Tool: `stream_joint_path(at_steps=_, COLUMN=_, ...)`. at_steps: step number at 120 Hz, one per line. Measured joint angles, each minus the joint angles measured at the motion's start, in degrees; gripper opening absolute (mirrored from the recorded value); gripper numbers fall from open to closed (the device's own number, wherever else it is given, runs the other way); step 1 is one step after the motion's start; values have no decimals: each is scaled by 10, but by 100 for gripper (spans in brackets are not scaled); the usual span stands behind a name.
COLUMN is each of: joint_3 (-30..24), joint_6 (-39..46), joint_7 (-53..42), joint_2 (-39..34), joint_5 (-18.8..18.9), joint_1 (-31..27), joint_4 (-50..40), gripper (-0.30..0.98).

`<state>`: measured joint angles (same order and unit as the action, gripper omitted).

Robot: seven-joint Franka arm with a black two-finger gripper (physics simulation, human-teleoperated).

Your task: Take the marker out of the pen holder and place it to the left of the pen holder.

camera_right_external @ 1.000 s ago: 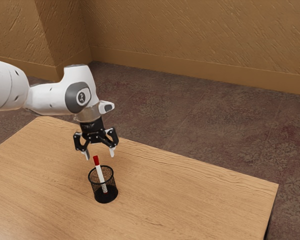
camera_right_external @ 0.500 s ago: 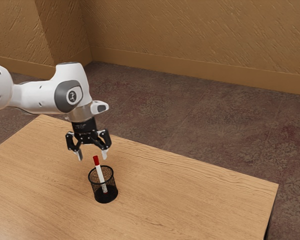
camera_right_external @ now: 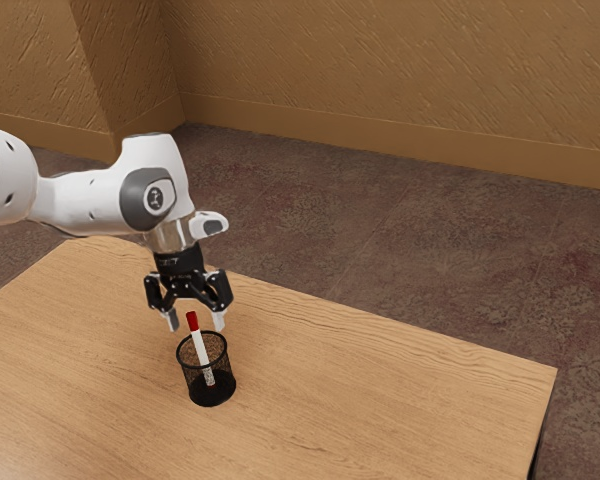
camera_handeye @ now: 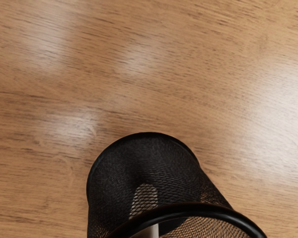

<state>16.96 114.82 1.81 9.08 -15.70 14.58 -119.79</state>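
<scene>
1. The jaws are released: their pale fingertips (camera_right_external: 218, 321) stand spread apart above the pen holder (camera_right_external: 212, 388), with the marker's red cap (camera_right_external: 192, 321) appearing between them in the exterior view.
2. The marker (camera_right_external: 202, 350) is inside the pen holder, tilted, its capped end sticking up past the rim and leaning toward the exterior view's left.
3. The black rim (camera_handeye: 198, 208) and mesh wall encircle the marker's lower part, so they stand in the way of any sideways move; the cap is above them. In the wrist view, part of the white barrel (camera_handeye: 149, 231) shows at the rim.
4. The pen holder stands upright on the wood-grained counter (camera_right_external: 380, 400), whose bare surface surrounds its base.
5. The white arm (camera_right_external: 85, 200) reaches in from the exterior view's left, above the counter.
6. Beyond the counter lie a dark patterned carpet (camera_right_external: 410, 240) and a textured brown wall (camera_right_external: 380, 60) with a baseboard (camera_right_external: 380, 138) along its foot.
</scene>
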Motion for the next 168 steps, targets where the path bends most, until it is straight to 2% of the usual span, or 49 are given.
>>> stream_joint_path(at_steps=5, joint_3=0, joint_6=0, joint_7=-4, joint_2=0, joint_5=-2, joint_1=0, joint_4=0, gripper=63)
stream_joint_path(at_steps=20, joint_3=0, joint_6=1, joint_7=-15, joint_2=-2, joint_5=-6, joint_1=-1, joint_4=1, gripper=31)
stream_joint_path(at_steps=29, joint_3=0, joint_6=1, joint_7=-21, joint_2=-3, joint_5=-7, joint_1=-1, joint_4=1, gripper=16)
stream_joint_path(at_steps=51, joint_3=0, joint_6=1, joint_7=-31, joint_2=-6, joint_5=-7, joint_1=-1, joint_4=1, gripper=0)
stream_joint_path(at_steps=68, joint_3=1, joint_6=-5, joint_7=-35, joint_2=-29, joint_5=0, joint_1=-1, joint_4=-7, gripper=-5)
stream_joint_path(at_steps=95, joint_3=3, joint_6=-59, joint_7=-32, joint_2=-145, joint_5=62, joint_1=-2, joint_4=-9, gripper=-8)
stream_joint_path(at_steps=114, joint_3=8, joint_6=-113, joint_7=-30, joint_2=-176, joint_5=99, joint_1=-74, joint_4=-9, gripper=-8)
stream_joint_path(at_steps=132, joint_3=8, joint_6=-232, joint_7=-9, joint_2=-146, joint_5=120, joint_1=-86, joint_4=-9, gripper=-9)
stream_joint_path(at_steps=146, joint_3=14, joint_6=-377, joint_7=33, joint_2=-104, joint_5=103, joint_1=-95, joint_4=-1, gripper=-9)
stream_joint_path(at_steps=160, joint_3=13, joint_6=-450, joint_7=61, joint_2=-18, joint_5=95, joint_1=-110, joint_4=22, gripper=-8)
stream_joint_path(at_steps=168, joint_3=13, joint_6=-473, joint_7=75, joint_2=-2, joint_5=89, joint_1=-106, joint_4=29, gripper=5)
